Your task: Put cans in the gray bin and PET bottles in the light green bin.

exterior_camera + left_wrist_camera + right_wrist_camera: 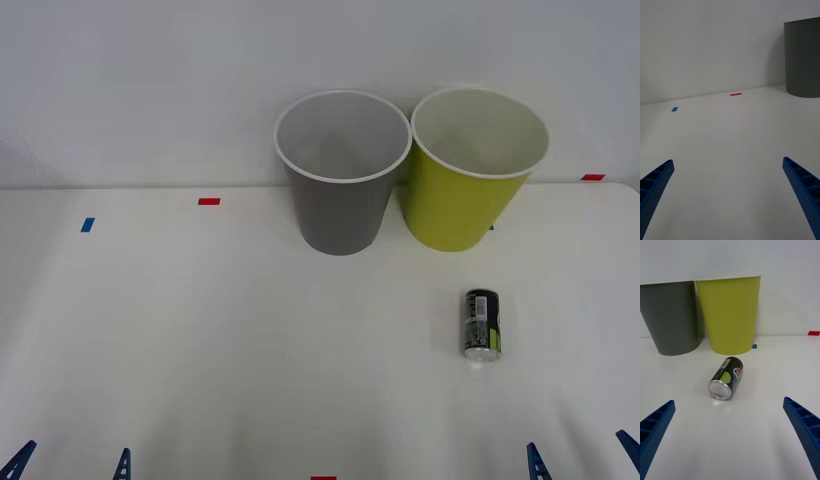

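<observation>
A small black can (481, 323) with a lime-green and white label lies on its side on the white worktop (250, 350), right of centre in the front view, one silver end turned toward the lower edge of the frame. Beyond it, at upper centre, the gray bin (340, 170) and the light green bin (470, 170) stand upright side by side against the pale wall, their white rims touching or nearly so; the can rests apart from the foot of the light green bin. The right end effector (583, 458) waits at the lower right edge of the front view, its blue ribbed fingers (805, 427) spread wide and empty, with the can lying well ahead of them and between their lines in the right wrist view. The left end effector (70, 463) sits at the lower left edge, equally wide open, over bare worktop. Red tape marks (208, 201) and a blue one (87, 224) dot the far edge.
</observation>
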### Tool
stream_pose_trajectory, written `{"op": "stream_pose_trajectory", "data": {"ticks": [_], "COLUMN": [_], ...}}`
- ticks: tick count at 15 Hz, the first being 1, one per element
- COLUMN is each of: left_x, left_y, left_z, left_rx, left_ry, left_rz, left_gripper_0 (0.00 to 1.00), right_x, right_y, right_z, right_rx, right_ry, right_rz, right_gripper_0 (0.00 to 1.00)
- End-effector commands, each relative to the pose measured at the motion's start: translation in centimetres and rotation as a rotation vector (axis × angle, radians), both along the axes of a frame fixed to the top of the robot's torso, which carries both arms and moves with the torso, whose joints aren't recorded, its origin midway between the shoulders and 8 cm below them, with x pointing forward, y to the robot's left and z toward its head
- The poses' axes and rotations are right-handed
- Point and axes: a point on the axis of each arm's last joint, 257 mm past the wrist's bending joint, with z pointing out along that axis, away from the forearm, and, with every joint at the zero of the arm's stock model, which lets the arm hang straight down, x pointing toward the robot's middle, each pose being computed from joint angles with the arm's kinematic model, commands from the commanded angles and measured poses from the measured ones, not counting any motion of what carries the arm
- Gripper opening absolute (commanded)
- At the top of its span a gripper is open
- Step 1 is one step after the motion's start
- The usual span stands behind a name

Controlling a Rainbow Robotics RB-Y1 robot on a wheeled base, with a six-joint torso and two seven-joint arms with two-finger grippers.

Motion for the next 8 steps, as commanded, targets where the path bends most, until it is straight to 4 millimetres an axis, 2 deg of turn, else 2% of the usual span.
{"op": "stream_pose_trajectory", "data": {"ticks": [1,8], "left_x": [0.0,0.0], "left_y": [0.0,0.0], "left_z": [0.0,0.0], "left_rx": [0.0,0.0], "left_ry": [0.0,0.0], "left_rz": [0.0,0.0], "left_gripper_0": [1.0,1.0], "right_x": [0.0,0.0], "right_y": [0.0,0.0], "right_z": [0.0,0.0], "right_rx": [0.0,0.0], "right_ry": [0.0,0.0], "right_rz": [0.0,0.0], "right_gripper_0": [1.0,1.0]}}
